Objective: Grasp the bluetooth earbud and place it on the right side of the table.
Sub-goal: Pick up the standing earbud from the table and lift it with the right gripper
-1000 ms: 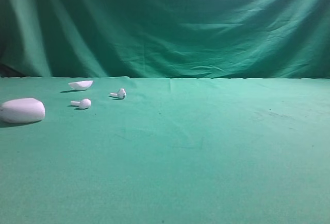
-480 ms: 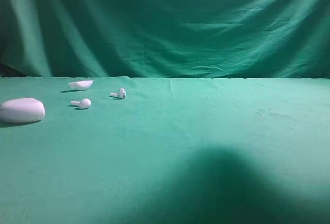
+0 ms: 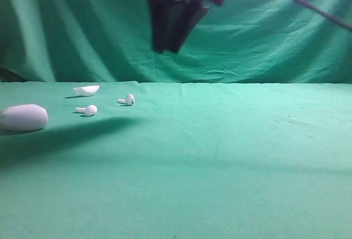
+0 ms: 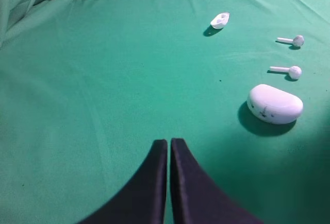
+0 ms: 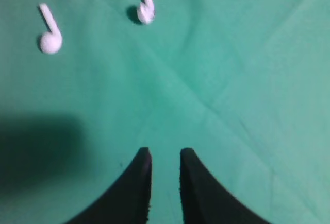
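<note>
Far left on the green bench [image 3: 220, 156] lies a closed white case [image 3: 23, 117], on its side; its contents cannot be seen. Right of it and farther back sits a shallow lid [image 3: 86, 90], hollow side up, nothing visible inside. Two earbuds lie apart on the cloth: the near earbud [image 3: 87, 110] just right of the case, the far earbud [image 3: 126, 100] beyond it. The left gripper [image 4: 169, 149] has its fingers pressed together, gripping nothing. The right gripper [image 3: 168, 44] hangs high above the earbuds, fingers slightly parted, empty.
</note>
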`<state>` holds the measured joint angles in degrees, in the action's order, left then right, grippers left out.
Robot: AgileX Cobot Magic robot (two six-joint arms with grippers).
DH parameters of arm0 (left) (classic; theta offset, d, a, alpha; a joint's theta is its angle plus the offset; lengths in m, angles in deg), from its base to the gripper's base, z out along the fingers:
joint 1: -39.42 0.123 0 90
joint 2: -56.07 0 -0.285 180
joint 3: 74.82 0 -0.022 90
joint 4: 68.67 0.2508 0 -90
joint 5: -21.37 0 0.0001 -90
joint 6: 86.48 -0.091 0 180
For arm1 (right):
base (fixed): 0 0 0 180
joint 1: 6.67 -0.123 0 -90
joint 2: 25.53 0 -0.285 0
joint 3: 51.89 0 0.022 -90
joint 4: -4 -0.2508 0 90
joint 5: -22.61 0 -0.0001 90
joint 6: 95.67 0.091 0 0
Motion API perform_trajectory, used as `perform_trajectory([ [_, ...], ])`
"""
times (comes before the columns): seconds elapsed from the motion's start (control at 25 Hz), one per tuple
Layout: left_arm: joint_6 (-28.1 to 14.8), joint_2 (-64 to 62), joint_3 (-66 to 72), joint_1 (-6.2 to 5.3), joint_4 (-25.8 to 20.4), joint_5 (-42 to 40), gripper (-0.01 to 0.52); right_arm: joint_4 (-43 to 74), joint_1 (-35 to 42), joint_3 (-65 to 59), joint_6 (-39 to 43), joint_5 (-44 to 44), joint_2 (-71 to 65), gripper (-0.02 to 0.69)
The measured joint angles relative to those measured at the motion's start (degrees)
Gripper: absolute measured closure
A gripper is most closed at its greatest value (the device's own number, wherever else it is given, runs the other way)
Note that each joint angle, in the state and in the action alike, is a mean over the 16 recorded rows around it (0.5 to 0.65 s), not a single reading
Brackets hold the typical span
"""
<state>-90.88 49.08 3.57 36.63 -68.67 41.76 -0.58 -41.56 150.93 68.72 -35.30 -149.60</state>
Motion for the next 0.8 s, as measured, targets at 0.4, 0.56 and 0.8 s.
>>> perform_trajectory([
  [0.4,0.0,0.0,0.0,0.00,0.0,0.0,0.514,0.3,-3.1,23.7,2.5,-4.5,-18.9,0.284],
  [0.56,0.0,0.0,0.0,0.00,0.0,0.0,0.514,0.8,-3.2,28.5,3.9,-5.4,-23.2,0.275],
  [0.8,0.0,0.0,0.0,0.00,0.0,0.0,0.514,1.5,-3.2,30.9,4.9,-5.6,-26.2,0.311],
])
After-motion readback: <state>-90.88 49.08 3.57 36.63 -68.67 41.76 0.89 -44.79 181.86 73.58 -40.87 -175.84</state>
